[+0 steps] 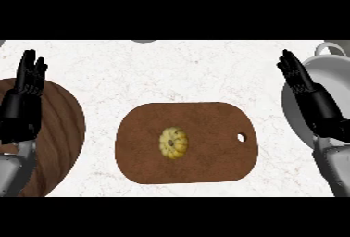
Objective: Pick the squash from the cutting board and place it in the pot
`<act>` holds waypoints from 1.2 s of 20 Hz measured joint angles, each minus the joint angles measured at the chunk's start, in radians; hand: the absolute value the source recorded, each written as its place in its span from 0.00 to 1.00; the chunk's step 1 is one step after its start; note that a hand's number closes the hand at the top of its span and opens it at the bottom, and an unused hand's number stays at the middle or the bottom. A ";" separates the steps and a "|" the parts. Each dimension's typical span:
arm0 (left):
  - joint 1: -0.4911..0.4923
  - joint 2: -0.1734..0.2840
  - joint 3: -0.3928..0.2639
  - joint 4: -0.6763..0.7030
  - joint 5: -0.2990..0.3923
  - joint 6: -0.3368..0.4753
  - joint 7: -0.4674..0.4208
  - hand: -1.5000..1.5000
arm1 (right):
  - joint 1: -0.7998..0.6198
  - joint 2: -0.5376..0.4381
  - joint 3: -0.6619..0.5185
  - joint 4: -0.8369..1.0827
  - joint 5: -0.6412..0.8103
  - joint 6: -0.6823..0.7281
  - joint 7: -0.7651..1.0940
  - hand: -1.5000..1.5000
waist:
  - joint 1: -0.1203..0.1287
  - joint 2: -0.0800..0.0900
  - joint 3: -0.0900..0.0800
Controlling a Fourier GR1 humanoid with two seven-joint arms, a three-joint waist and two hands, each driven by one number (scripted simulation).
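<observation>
**Squash on the board, both hands idle**

Head view: the small yellow ribbed squash (173, 143) lies near the middle of the brown rounded wooden cutting board (205, 162) on the pale speckled bench (178, 69). At three o'clock from the board, at the edge of view, sits the white metal pot (295, 109). The right hand (311, 99) rests over the pot, fingers straight, holding nothing. At nine o'clock the left hand (21, 104) rests likewise, empty, above a dark round wooden surface (61, 134).
</observation>
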 measured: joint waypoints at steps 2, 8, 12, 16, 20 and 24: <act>-0.009 -0.020 -0.009 0.009 0.010 -0.011 0.003 0.50 | -0.058 0.000 0.054 0.003 0.007 0.053 0.045 1.00 | 0.014 -0.014 0.014; -0.061 -0.079 -0.056 -0.004 0.056 -0.065 0.030 0.50 | -0.328 -0.058 0.244 -0.029 0.075 0.306 0.125 0.00 | 0.118 -0.026 0.018; -0.086 -0.120 -0.079 -0.002 0.087 -0.087 0.061 0.50 | -0.517 -0.088 0.322 0.054 0.151 0.451 0.096 0.00 | 0.121 -0.021 0.027; -0.091 -0.136 -0.082 0.000 0.098 -0.089 0.082 0.50 | -0.646 -0.077 0.380 0.149 0.196 0.586 -0.050 0.00 | 0.104 -0.023 0.033; -0.095 -0.134 -0.057 0.015 0.112 -0.098 0.092 0.50 | -0.767 -0.058 0.443 0.230 0.288 0.664 -0.161 0.00 | 0.078 -0.029 0.035; -0.091 -0.136 -0.045 0.026 0.112 -0.099 0.096 0.50 | -0.866 -0.044 0.526 0.253 0.385 0.695 -0.164 0.00 | 0.052 -0.037 0.036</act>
